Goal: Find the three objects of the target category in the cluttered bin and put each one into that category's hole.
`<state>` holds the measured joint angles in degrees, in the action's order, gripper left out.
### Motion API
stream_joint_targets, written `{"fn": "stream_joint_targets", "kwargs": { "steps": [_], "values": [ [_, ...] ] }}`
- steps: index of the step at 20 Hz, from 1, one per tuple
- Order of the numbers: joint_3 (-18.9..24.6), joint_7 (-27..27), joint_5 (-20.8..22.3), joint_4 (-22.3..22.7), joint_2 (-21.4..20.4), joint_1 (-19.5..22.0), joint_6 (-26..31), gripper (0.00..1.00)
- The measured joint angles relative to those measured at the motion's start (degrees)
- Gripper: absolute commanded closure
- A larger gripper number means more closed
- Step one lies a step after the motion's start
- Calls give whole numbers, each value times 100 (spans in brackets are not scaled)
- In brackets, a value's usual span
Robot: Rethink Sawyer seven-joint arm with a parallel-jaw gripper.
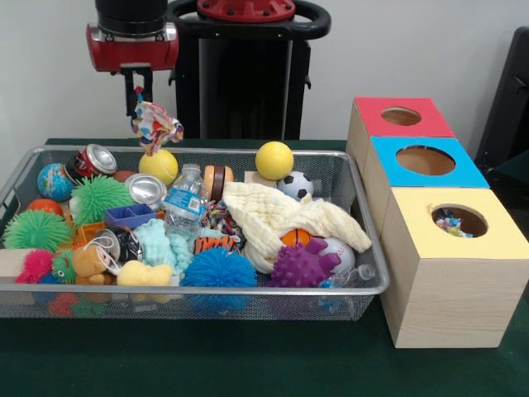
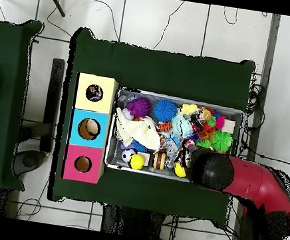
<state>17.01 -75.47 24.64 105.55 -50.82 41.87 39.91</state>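
Note:
My gripper (image 1: 138, 101) hangs above the far left part of the wire bin (image 1: 248, 291), shut on a multicoloured crumpled wrapper that dangles just over a yellow tennis ball (image 1: 159, 165). To the right of the bin stand three wooden boxes with holes: red top (image 1: 401, 117), blue top (image 1: 425, 160), yellow top (image 1: 459, 220). Something multicoloured lies inside the yellow box's hole. Something striped lies mid-bin. In the overhead view the arm's head (image 2: 209, 168) covers the gripper and the wrapper.
The bin holds several spiky balls, crushed cans, a water bottle (image 1: 183, 201), a cream cloth (image 1: 285, 219), a yellow ball (image 1: 274, 160), a soccer ball (image 1: 295, 185) and plush toys. In the overhead view the boxes (image 2: 89, 128) stand against the bin's left wall.

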Motion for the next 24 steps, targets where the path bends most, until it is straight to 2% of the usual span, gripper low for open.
{"fn": "stream_joint_targets", "kwargs": {
  "steps": [12, 24],
  "values": [
    [-259, 0, -224, 24, 159, -485, -269, 100],
    [-557, -1, -499, 23, 273, -962, -274, 100]
  ]
}}
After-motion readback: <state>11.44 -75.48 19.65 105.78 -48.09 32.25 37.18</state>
